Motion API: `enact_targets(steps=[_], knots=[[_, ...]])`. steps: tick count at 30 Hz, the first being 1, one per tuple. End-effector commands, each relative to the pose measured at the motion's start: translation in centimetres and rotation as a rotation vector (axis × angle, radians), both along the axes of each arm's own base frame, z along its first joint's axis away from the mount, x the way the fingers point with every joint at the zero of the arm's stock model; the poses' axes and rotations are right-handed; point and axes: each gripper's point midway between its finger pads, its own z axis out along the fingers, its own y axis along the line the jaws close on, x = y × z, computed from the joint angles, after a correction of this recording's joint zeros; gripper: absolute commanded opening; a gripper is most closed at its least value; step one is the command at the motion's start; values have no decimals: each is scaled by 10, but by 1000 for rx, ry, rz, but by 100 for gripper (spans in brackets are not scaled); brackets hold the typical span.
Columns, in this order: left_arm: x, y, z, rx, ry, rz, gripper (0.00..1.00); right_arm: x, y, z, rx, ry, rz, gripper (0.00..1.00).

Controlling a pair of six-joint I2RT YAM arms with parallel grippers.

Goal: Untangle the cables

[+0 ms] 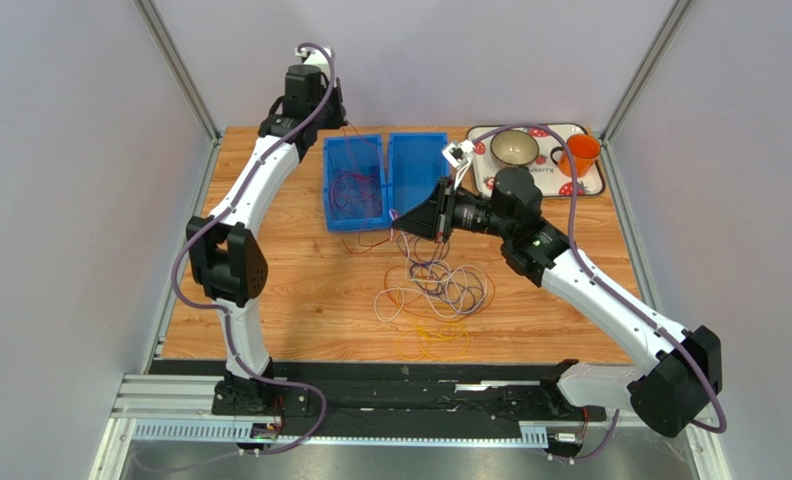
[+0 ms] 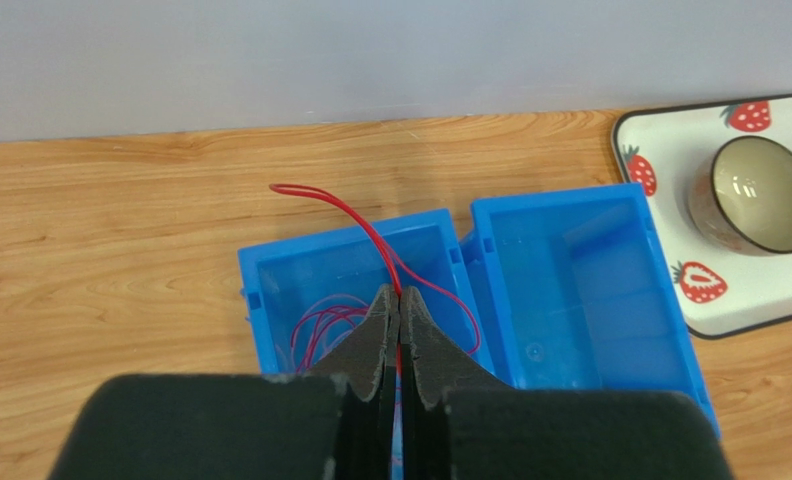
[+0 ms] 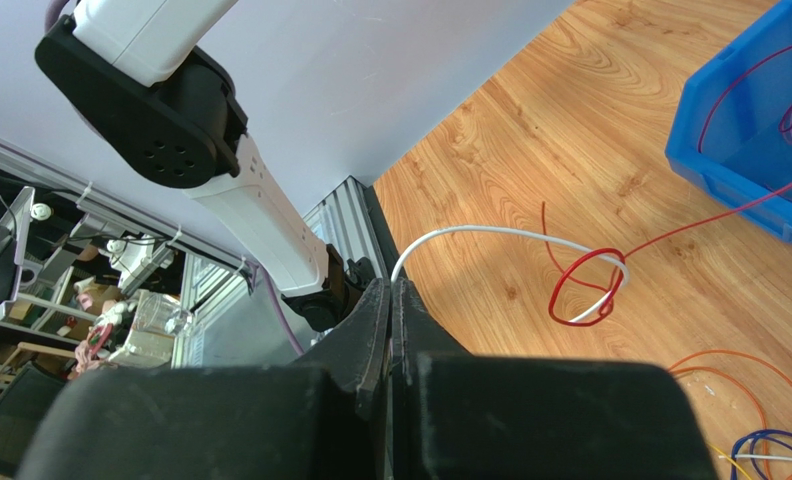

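Pale grey walls enclose a wood-grain worktop (image 1: 300,300), on which two blue bins (image 1: 418,160) are set side by side at the far middle and a strawberry-patterned tray (image 1: 595,185) at the far right. Most of the cables (image 1: 435,290) are seen lying in a loose heap of overlapping loops near the middle of the worktop, just in front of the bins, with purple, pale and yellow-orange strands crossed over one another. A red cable (image 2: 370,232) is pinched between the closed fingers of the left tool (image 2: 398,305) above the left-hand bin, where more red loops are coiled on the floor; a doubled-back bend of it is arched up beyond the far rim. The right tool (image 3: 390,290) is pressed together on a white cable (image 3: 490,232), whose far end is hooked through a small red loop (image 3: 560,290) hanging above the worktop beside the bin. These wires are judged to be very light, limp and smooth-jacketed, so little grip force should be needed, but a strand may slide through the pads if pulled hard. Being springy, the loops can be expected to tighten into knots under a straight pull. Hold is better taken near a free end or right beside a crossing, one strand at a time, and the strand drawn out slowly.
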Motion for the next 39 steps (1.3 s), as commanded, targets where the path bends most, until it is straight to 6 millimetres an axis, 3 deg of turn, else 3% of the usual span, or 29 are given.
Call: enact_targets(steps=[1,4,9,10,12,16,18,19,21,22,28,30,35,36,38,39], knots=[[18,1,-3,10,-1,30,0,1,3,10,32,-35,15,0],[27,-2,-10,16,9,26,0,4,4,11,38,-31,9,0],[32,-1,-43,19,99,52,0,14,12,10,36,-14,10,0],[30,-1,-50,15,124,52,9,15,13,10,36,-12,11,0],[27,-1,-55,17,146,49,13,19,16,10,34,-10,11,0],[8,-2,-61,5,198,39,16,24,19,7,30,4,10,0],[-2,-2,-49,0,183,37,16,25,20,7,33,8,9,0],[-7,2,-57,4,210,62,16,27,22,5,31,15,9,0],[-17,3,-58,-7,241,73,11,28,23,6,34,17,6,0],[-25,4,-70,-25,292,91,6,29,23,5,34,21,3,0],[-61,-29,-90,-91,360,-16,1,31,23,1,28,38,-7,0],[-68,-38,-95,-94,377,-36,1,30,23,1,30,41,-7,0],[-66,-37,-112,-85,414,-6,1,28,21,3,33,39,-13,0],[-62,-34,-106,-66,409,3,5,28,21,3,33,39,-13,0],[-54,-35,-114,-41,432,-3,17,29,21,4,34,40,-14,0],[-52,-34,-104,-24,427,-12,32,29,20,5,36,39,-16,0]])
